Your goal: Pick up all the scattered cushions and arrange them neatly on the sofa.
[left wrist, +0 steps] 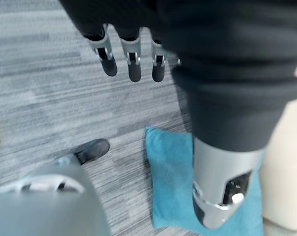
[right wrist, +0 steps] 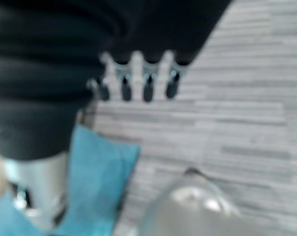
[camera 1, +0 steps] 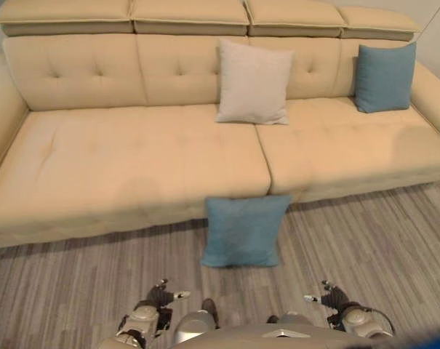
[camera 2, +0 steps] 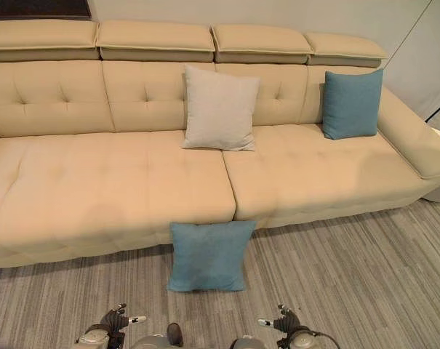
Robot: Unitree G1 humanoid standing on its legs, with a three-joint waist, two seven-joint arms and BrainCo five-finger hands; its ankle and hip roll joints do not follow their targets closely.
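A blue cushion [camera 1: 243, 230] leans upright on the floor against the front of the beige sofa [camera 1: 125, 167], in the middle; it also appears as the blue cushion [left wrist: 173, 182] in the left wrist view and the blue cushion [right wrist: 96, 177] in the right wrist view. On the seat a cream cushion [camera 1: 253, 81] stands against the backrest in the middle, and a second blue cushion [camera 1: 384, 77] stands at the right end. My left hand [camera 1: 160, 297] and right hand [camera 1: 330, 297] hang low at the bottom of the view, short of the floor cushion, fingers relaxed and holding nothing.
Grey striped carpet [camera 1: 365, 247] spreads in front of the sofa. The left half of the sofa seat [camera 2: 96, 189] is bare. A white wall [camera 2: 394, 29] rises behind the sofa's right end.
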